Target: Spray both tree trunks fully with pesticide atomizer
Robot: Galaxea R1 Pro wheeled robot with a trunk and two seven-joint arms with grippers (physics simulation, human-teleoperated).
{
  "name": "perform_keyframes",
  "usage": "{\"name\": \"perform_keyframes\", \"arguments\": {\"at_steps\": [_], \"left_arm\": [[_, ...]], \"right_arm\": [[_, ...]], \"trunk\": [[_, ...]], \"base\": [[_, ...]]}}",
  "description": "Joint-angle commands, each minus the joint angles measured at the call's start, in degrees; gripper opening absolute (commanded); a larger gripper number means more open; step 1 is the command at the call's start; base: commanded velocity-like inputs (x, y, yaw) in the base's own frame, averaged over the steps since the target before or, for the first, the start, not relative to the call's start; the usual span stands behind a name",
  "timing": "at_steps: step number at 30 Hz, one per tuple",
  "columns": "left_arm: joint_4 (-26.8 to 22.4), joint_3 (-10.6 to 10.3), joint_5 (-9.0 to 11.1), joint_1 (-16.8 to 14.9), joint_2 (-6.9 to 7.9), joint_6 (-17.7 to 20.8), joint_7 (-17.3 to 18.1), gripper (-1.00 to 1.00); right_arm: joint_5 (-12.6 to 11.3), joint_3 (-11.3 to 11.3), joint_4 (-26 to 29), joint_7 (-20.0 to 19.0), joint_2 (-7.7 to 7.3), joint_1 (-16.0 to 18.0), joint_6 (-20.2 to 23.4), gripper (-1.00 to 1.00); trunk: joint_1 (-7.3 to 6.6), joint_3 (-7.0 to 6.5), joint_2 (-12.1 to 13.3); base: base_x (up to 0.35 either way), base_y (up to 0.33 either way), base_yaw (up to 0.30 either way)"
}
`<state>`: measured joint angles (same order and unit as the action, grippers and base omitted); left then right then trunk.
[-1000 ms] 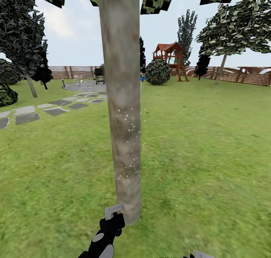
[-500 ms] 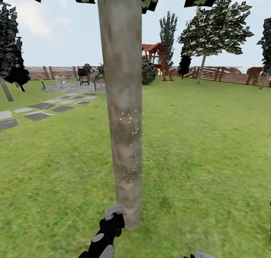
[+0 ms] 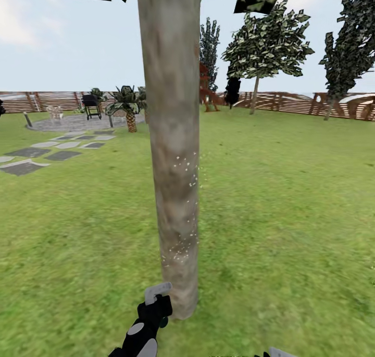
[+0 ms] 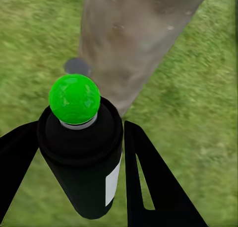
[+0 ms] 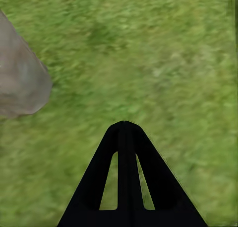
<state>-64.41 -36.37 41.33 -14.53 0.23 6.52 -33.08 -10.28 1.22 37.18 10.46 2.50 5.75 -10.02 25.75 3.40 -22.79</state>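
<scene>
Fingers of the left gripper [image 4: 74,172] clamp the pesticide atomizer [image 4: 82,152], tree trunk [image 3: 174,164] just ahead; right gripper [image 5: 125,132] closed, empty.

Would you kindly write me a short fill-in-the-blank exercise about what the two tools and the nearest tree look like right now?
1. The left tool grips a black atomizer topped by a round ____ cap.
2. The right tool has its fingers ____ and holds nothing.
3. Fine ____ specks dot the thick grey-brown tree trunk.

Missing words: green; shut; white
</scene>
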Motion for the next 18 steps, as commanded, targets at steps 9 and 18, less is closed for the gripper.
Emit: {"name": "perform_keyframes", "arguments": {"at_steps": [9,18], "left_arm": [[0.0,-0.1,0.1,-0.1,0.02,0.2,-0.4,-1.00],[0.0,-0.1,0.0,-0.1,-0.02,0.2,-0.4,-1.00]], "right_arm": [[-0.4,0.1,0.0,0.0,0.05,0.0,-0.3,-1.00],[-0.4,0.1,0.0,0.0,0.05,0.0,-0.3,-1.00]], "trunk": [[0.04,0.13,-0.1],[0.04,0.13,-0.1]], "base": [[0.000,0.349,-0.246],[0.000,0.349,-0.246]]}}
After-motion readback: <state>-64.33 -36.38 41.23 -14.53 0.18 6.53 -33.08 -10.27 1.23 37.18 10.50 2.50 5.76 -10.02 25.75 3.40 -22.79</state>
